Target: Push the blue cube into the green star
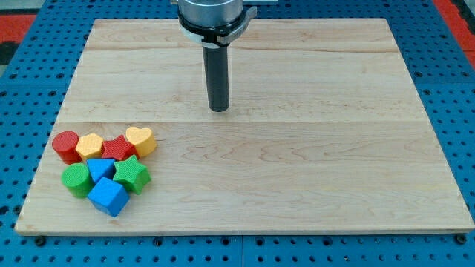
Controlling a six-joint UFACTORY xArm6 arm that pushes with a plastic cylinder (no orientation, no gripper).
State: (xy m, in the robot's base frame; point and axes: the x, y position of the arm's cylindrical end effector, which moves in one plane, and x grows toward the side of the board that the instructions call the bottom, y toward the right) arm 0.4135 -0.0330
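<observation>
The blue cube (109, 196) lies near the board's lower left corner, touching the green star (132, 174) just above and to its right. My tip (219, 110) stands near the board's upper middle, far above and to the right of both blocks and touching none. The rod hangs straight down from the arm at the view's top.
A tight cluster sits at the lower left: a red cylinder (65, 146), a yellow hexagon-like block (90, 146), a red star (117, 148), a yellow heart (139, 139), a green round block (76, 179) and a second blue block (100, 170). The wooden board (297, 170) lies on a blue pegboard.
</observation>
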